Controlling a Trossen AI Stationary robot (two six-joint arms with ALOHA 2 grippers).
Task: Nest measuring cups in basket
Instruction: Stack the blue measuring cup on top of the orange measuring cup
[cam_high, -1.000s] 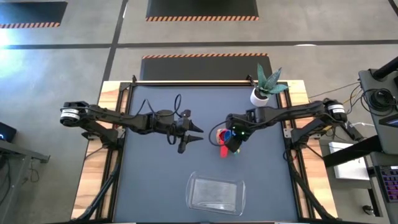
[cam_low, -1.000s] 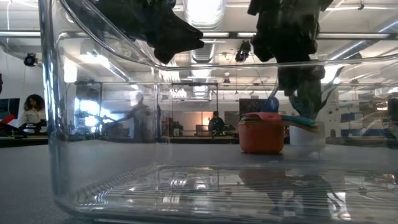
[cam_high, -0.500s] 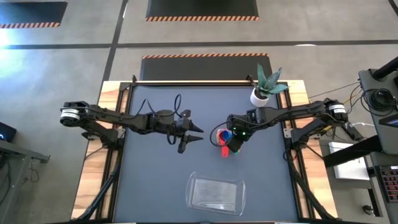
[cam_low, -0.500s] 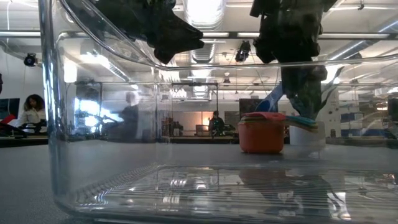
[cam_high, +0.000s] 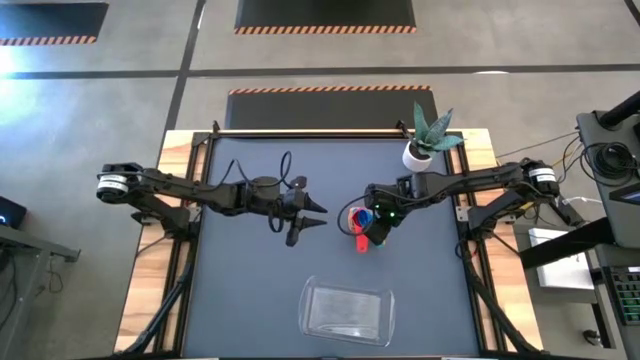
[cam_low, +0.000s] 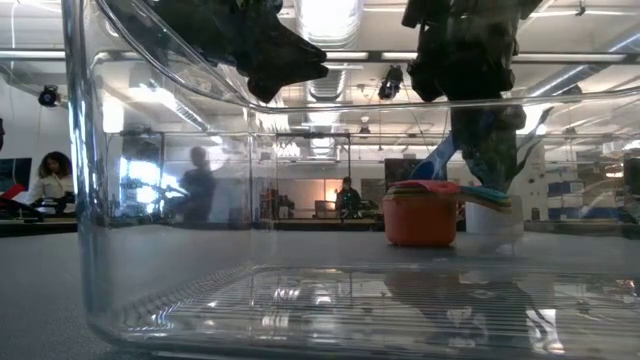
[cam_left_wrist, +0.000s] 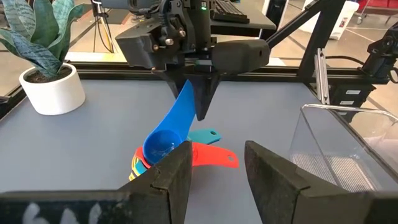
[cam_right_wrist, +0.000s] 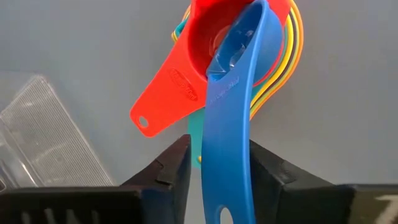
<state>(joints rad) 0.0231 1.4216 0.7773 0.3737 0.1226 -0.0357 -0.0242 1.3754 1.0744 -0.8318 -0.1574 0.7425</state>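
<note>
A nested stack of measuring cups (cam_high: 355, 222) stands mid-table, red cup (cam_right_wrist: 205, 56) on top, with yellow, orange and teal rims under it. My right gripper (cam_right_wrist: 227, 168) is above the stack's right side, shut on the blue cup (cam_left_wrist: 163, 144). That cup's bowl dips into the red cup's mouth. My left gripper (cam_high: 310, 220) hangs open left of the stack, touching nothing. The clear basket (cam_high: 347, 310) sits near the front edge. My right gripper pinches the blue cup's flat handle (cam_right_wrist: 225, 134) between its two fingers (cam_right_wrist: 175, 163), near the handle's free end. It comes from above, slanting in from the table's right, fingers along the handle. The cup tilts bowl-down, its bowl (cam_left_wrist: 160, 147) low in the red cup; whether they touch I cannot tell.
A white plant pot (cam_high: 418, 155) with a spiky plant stands at the far right, behind the right arm. The basket's clear wall (cam_low: 100, 200) fills the low view's foreground. People move in the room behind the table.
The right gripper has shifted slightly with the blue cup, whose handle now leans over more in the low view. It has kept still over the last half second. A person walks across the room behind.
</note>
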